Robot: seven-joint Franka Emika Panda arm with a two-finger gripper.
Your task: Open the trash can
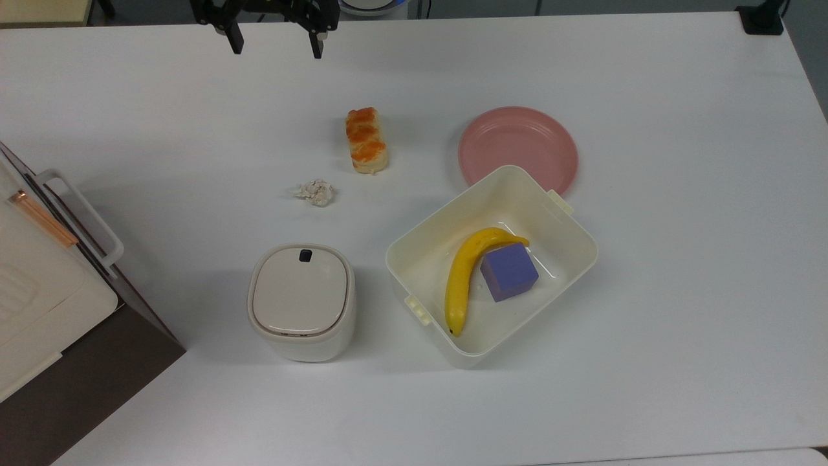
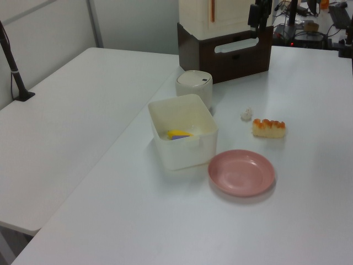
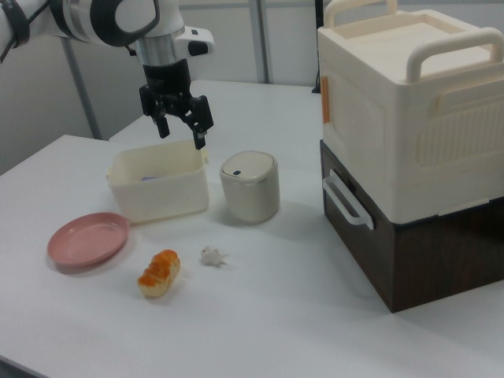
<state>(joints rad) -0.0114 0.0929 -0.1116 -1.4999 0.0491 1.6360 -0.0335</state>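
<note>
The trash can (image 1: 301, 301) is a small cream-white rounded bin standing on the white table, with its beige lid down flat and a dark button (image 1: 305, 255) at the lid's far edge. It also appears in the left view (image 2: 194, 85) and the right view (image 3: 249, 186). My gripper (image 1: 275, 44) hangs open and empty at the top view's upper edge, far from the can and above bare table. In the right view the gripper (image 3: 181, 131) hovers high over the tub's rim, left of the can, fingers pointing down.
A cream tub (image 1: 559, 223) right of the can holds a banana (image 1: 460, 278) and a purple cube (image 1: 509, 272). A pink plate (image 1: 517, 145) lies by the tub; a bread roll (image 1: 367, 140) and a crumpled paper ball (image 1: 314, 192) lie between gripper and can. A big white box (image 3: 409, 110) on a brown base stands close by.
</note>
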